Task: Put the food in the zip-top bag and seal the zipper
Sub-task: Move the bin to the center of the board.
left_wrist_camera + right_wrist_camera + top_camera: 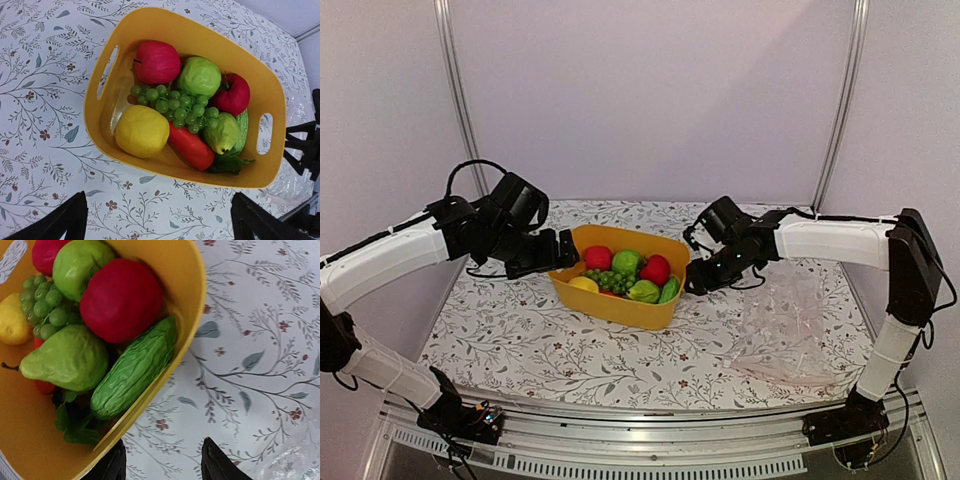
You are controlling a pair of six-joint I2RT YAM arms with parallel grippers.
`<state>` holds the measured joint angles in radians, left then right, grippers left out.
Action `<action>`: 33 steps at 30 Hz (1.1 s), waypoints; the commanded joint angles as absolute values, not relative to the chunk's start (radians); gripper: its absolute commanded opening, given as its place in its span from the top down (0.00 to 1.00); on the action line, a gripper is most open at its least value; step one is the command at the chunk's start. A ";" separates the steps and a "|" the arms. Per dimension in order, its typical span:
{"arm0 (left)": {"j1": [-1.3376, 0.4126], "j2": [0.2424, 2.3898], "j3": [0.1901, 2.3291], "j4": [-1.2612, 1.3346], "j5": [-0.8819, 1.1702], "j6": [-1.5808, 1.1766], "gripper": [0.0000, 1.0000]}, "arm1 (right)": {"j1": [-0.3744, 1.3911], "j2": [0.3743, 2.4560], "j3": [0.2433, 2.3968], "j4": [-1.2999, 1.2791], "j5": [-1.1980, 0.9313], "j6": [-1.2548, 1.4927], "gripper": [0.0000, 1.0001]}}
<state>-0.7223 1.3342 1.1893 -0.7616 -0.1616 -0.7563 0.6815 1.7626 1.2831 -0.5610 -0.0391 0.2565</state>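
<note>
Risk: the right gripper (pixel 162 462), fingers apart beside the rim of the yellow basket (pixel 192 305), may catch that wall rather than the food (pixel 120 300) just ahead, while the zip-top bag (pixel 785 330) lies limp to its right; the left gripper (pixel 157 215) is likewise spread.

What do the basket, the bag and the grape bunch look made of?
Basket: seemingly rigid moulded plastic, smooth semi-gloss yellow, with cut handle slots. Bag: thin clear plastic film, crinkled and glinting, with the floral pattern of the table showing through. Grape bunch: probably toy plastic or rubber, judging by uniform glossy green beads.
</note>
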 commanded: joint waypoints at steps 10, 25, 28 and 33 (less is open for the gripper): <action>-0.643 1.285 1.092 -0.958 -0.271 -1.068 0.21 | 0.879 1.669 1.300 -0.604 -0.031 0.261 0.43; -0.604 1.494 1.055 -0.606 -0.129 -1.227 0.39 | 0.805 1.569 1.191 -0.589 -0.062 0.313 0.37; -0.606 1.561 1.101 -0.662 -0.112 -1.236 0.47 | 0.793 1.540 1.176 -0.581 -0.058 0.327 0.36; -0.601 1.580 1.157 -0.704 -0.158 -1.190 0.72 | 0.757 1.484 1.161 -0.601 -0.057 0.339 0.36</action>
